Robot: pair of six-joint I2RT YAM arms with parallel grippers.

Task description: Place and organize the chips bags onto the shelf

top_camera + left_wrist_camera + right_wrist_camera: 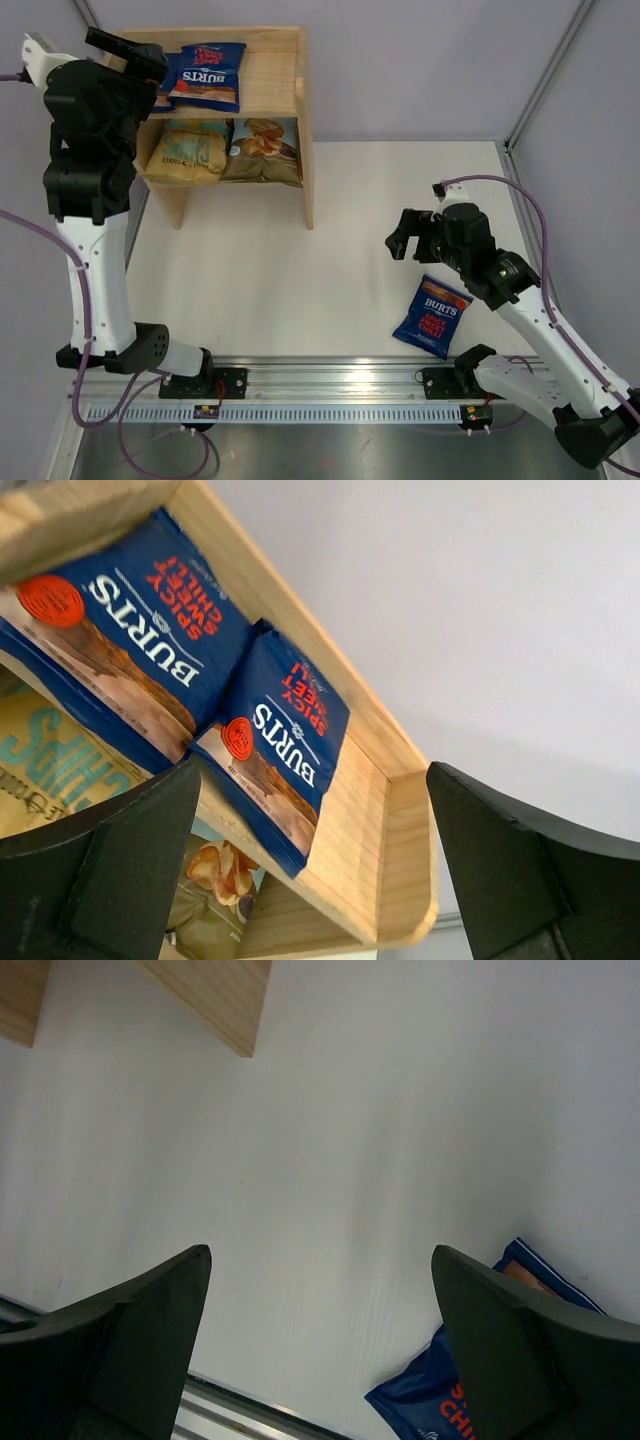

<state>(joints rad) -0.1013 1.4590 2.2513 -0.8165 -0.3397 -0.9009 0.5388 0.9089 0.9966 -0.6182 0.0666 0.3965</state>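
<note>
The shelf (272,80) stands at the far left of the table (280,270). It has 2 levels.

On the top level lie 2 small dark-blue bags, side by side and touching. The left Burts bag (130,630) is partly hidden under the left arm in the top view. The right Burts bag (208,75) has its edge over the left one.

In the bottom level sit 2 big bags, side by side and touching. The yellow-tan bag (185,150) is on the left. The olive-brown bag (262,150) is on the right.

The third Burts bag (432,316) is not on the shelf. It lies flat on the table, face up and a little tilted. It is well apart from the shelf and near the metal rail (330,375) at the front.

The left gripper (312,780) is up by the left end of the top level, close to the 2 bags there. Its 2 fingers are spread wide and nothing is between them.

The right gripper (320,1255) hangs over the bare table. Its 2 fingers are spread wide too, and it holds nothing. The third Burts bag lies near it, on the side closer to the arm bases. In the right wrist view a corner of that bag shows by 1 finger, but the bag is not between the fingers.
</note>
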